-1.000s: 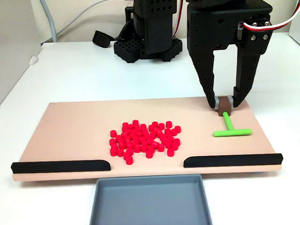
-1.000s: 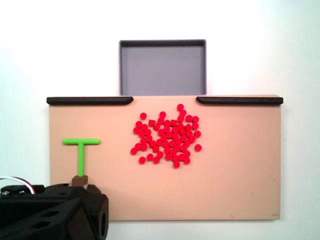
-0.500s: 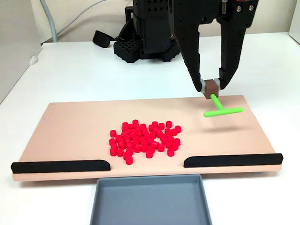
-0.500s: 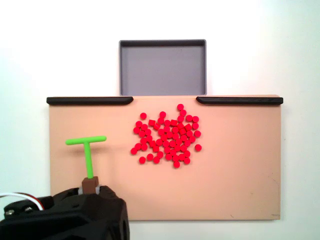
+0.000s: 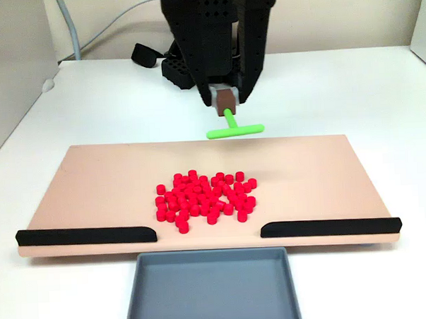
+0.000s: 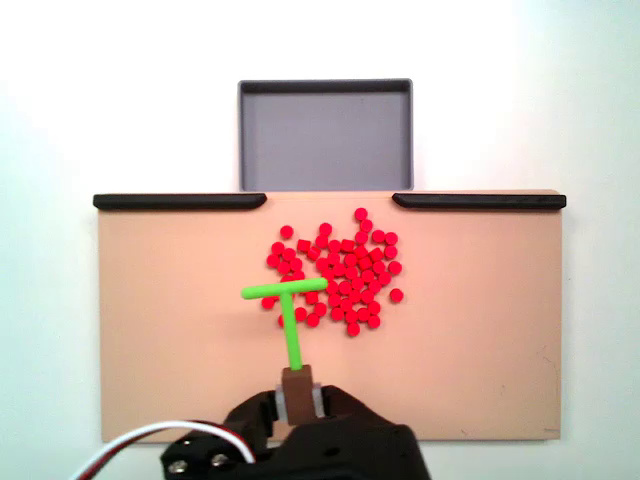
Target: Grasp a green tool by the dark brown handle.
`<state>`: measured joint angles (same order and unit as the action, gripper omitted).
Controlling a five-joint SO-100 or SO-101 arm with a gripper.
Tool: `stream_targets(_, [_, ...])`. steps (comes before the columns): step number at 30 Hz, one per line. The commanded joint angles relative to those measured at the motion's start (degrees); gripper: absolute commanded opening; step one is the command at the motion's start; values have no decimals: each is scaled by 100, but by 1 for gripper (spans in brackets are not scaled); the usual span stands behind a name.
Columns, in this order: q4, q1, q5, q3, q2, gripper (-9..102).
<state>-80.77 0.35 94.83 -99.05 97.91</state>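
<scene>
Fingers (image 5: 217,96) clamped on either side of the dark brown handle (image 5: 226,100), nearly closed, block pinched between the tips. Gripper (image 6: 298,398) seen from above in the other fixed view, brown block (image 6: 297,385) poking out between two pale pads.

Green tool (image 5: 233,126) hanging clear of everything, stem sloping down from the block, crossbar floating level above the far edge of the board (image 5: 93,179). From overhead, crossbar (image 6: 283,292) lined up over the near-left fringe of the red pieces (image 6: 335,280). Grasp looks made; tool airborne, nothing under it but air.

Now the worries. Small block, narrow tips: a thin hold, probably, and the long stem acting as a lever. Any jolt or quick swing likely to twist the block in the pinch and tip the crossbar. A slip from this height would drop the tool into the red pile (image 5: 204,199) and scatter pieces across the board, maybe over the gap between the black strips (image 5: 85,236) toward the grey tray (image 5: 211,287).

Coming down too low carries its own risk: crossbar raking through the pile before anyone means it to. Depth hard to judge from above, so height over the pieces uncertain. Slow, steady motion the safe bet.
</scene>
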Motion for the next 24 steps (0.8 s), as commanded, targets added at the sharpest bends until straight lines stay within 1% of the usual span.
stream_targets(1, [-105,352,352,105,264,0])
stream_targets(11, [-97,756,404,97,264,0])
stream_targets(18, [-88,712,26,167,97,0])
stream_targets(24, [-97,492,-466,105,79,0])
